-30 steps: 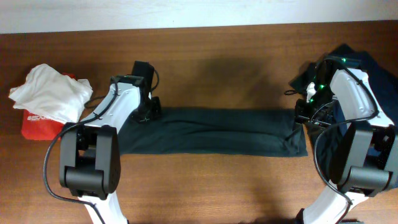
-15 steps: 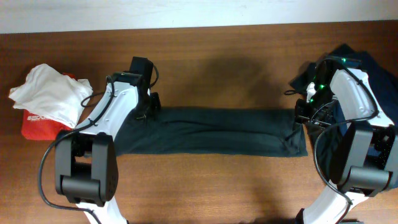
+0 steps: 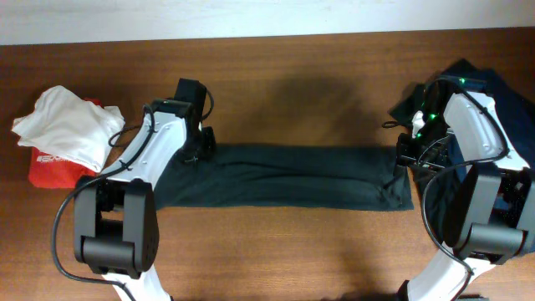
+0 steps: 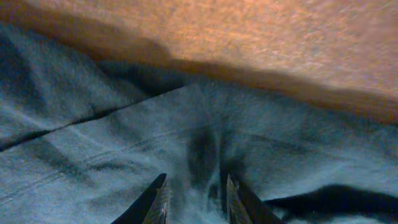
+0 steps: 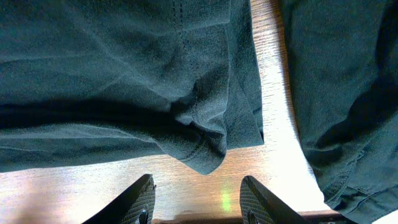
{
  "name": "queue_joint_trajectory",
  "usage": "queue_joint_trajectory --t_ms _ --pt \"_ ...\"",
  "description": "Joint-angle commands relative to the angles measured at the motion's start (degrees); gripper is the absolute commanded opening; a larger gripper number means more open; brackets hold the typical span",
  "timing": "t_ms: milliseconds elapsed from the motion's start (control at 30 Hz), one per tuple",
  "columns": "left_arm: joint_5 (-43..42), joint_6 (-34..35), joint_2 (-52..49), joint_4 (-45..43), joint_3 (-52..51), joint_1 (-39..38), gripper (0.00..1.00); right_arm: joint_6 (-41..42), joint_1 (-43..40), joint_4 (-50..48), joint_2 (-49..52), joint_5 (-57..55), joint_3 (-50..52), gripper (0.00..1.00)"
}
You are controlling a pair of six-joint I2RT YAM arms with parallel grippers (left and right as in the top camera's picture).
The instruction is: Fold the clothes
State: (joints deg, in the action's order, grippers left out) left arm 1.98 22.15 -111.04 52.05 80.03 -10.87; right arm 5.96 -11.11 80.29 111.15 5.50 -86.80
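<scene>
Left gripper [image 4: 196,182] slightly parted over dark garment [image 4: 292,143]; right gripper [image 5: 198,182] spread, empty.

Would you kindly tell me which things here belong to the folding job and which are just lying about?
In the job:
dark strip, laid flat in the middle
left gripper, at its left end
right gripper, open, by its right end

Lying about, not yet folded:
white garment, crumpled, far left
red one, under it
navy pile, far right

Setting: robotics lab bench. Evidence: brown wooden table [image 3: 292,242]; plain white wall [image 3: 251,17] behind; left arm [image 3: 155,142] and right arm [image 3: 472,125], white-and-black, cabled, based at the near edge.
</scene>
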Motion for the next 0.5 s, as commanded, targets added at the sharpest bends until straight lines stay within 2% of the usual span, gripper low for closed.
queue_joint_trajectory --t_ms 0,100,200,333,467 --pt "0.9 0.1 1.1 -0.8 -1.5 -0.2 0.13 0.0 -0.2 0.2 -1.2 -0.1 -0.9 0.48" --pt "0.9 0.1 1.1 -0.8 -1.5 -0.2 0.01 0.0 -0.2 0.3 -1.2 -0.1 -0.9 0.48" --pt "0.4 0.1 1.1 -0.7 -1.5 -0.2 0.01 0.0 -0.2 0.4 -1.2 -0.1 -0.9 0.48" --pt "-6.8 -0.1 1.6 1.8 -1.5 -0.7 0.0 0.0 -0.2 0.4 -1.2 -0.1 -0.9 0.48" --pt "-8.5 -8.9 3.1 6.7 -1.4 -4.8 0.0 0.0 -0.2 0.4 -1.2 -0.2 -0.9 0.48"
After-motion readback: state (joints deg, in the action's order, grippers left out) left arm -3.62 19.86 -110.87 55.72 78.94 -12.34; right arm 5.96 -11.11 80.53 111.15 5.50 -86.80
